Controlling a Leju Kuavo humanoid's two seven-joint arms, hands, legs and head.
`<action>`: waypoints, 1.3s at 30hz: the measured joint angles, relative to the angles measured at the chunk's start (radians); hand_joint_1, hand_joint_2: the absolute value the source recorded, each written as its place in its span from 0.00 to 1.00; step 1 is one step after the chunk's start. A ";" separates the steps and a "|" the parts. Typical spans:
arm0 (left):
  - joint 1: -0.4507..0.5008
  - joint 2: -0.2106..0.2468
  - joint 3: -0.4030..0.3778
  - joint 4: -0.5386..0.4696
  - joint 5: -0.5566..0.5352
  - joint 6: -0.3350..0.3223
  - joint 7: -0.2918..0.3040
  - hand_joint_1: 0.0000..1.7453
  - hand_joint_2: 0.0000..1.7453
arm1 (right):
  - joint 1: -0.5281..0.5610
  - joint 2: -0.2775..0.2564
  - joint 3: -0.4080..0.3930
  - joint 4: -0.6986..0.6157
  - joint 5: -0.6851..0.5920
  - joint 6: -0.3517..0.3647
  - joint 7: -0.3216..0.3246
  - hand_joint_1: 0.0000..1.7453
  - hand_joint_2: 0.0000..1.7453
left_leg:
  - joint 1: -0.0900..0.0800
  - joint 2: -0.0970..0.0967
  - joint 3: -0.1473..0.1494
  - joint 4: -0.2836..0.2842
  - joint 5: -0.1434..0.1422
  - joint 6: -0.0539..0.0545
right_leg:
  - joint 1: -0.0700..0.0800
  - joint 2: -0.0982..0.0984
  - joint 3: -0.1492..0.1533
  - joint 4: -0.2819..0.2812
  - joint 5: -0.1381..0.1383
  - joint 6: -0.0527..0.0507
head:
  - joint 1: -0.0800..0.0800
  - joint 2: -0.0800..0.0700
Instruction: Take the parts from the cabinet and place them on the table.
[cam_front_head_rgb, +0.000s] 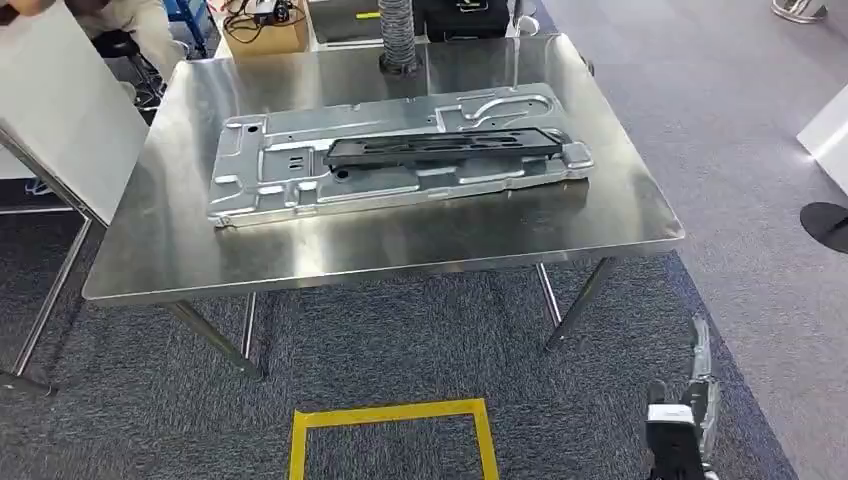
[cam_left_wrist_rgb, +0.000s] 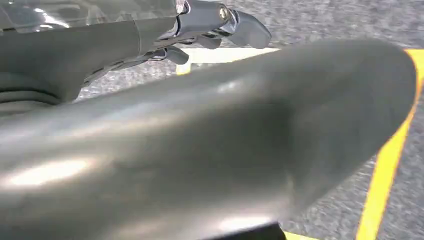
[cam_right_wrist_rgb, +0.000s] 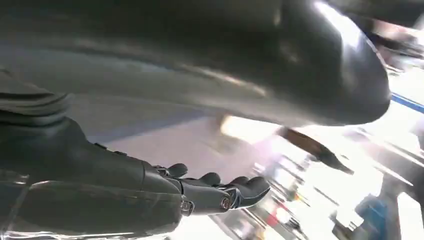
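Note:
A large silver stamped metal panel (cam_front_head_rgb: 400, 165) lies flat on the steel table (cam_front_head_rgb: 400, 250). A long black part (cam_front_head_rgb: 445, 147) rests on top of the panel, running along its length. My right arm (cam_front_head_rgb: 685, 430) hangs low at the bottom right, well short of the table. In the right wrist view my right hand (cam_right_wrist_rgb: 220, 195) has its fingers stretched out and holds nothing. My left hand (cam_left_wrist_rgb: 210, 30) in the left wrist view also has its fingers extended and apart, empty, above grey carpet.
A yellow tape square (cam_front_head_rgb: 395, 430) marks the carpet in front of the table. A white slanted board (cam_front_head_rgb: 60, 110) on a metal frame stands at the left. Beyond the table are a cardboard box (cam_front_head_rgb: 265, 30), a grey ribbed hose (cam_front_head_rgb: 398, 35) and a seated person (cam_front_head_rgb: 130, 25).

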 joint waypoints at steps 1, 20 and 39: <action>0.000 0.000 0.000 0.000 -0.004 0.000 0.002 0.00 0.00 | -0.005 0.004 -0.015 0.045 0.018 0.004 0.000 0.00 0.00 | 0.000 0.000 0.047 -0.052 0.043 0.001 | -0.001 -0.001 -0.018 0.008 0.007 0.003 | 0.000 0.000; -0.002 -0.016 -0.003 0.000 -0.016 0.005 0.000 0.00 0.00 | -0.141 -0.003 -0.118 0.773 0.052 0.004 -0.002 0.00 0.00 | -0.019 0.011 0.038 -0.296 0.150 0.045 | 0.005 0.006 0.171 -0.037 -0.127 0.022 | 0.002 0.000; 0.006 -0.021 -0.005 0.000 -0.033 0.027 -0.006 0.00 0.00 | -0.212 -0.016 -0.077 1.295 0.168 0.106 0.294 0.00 0.00 | -0.005 0.012 0.193 -0.324 0.021 0.057 | 0.001 0.002 -0.060 0.042 0.024 0.040 | -0.011 0.000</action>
